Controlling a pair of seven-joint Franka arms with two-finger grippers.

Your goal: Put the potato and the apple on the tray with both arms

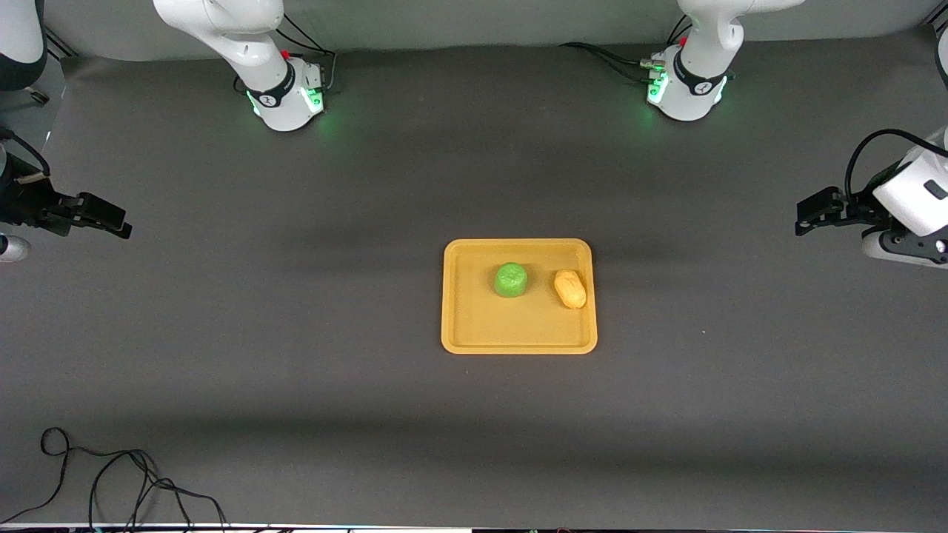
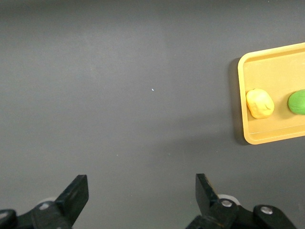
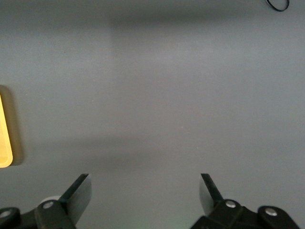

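Potato [image 1: 569, 289] and apple [image 1: 511, 280] sit on the tray [image 1: 518, 342], well apart from your spread, empty left claw [image 1: 813, 212] and right claw [image 1: 104, 215]; both look light and firm, easy to pinch around the middle.

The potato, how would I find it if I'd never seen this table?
Look for the yellow-orange tray in the middle of the dark table. Two small things lie on it, side by side and apart. The potato is the yellow-tan oval toward the left arm's end, near the rim; its neighbour, the apple, is a bright green ball.
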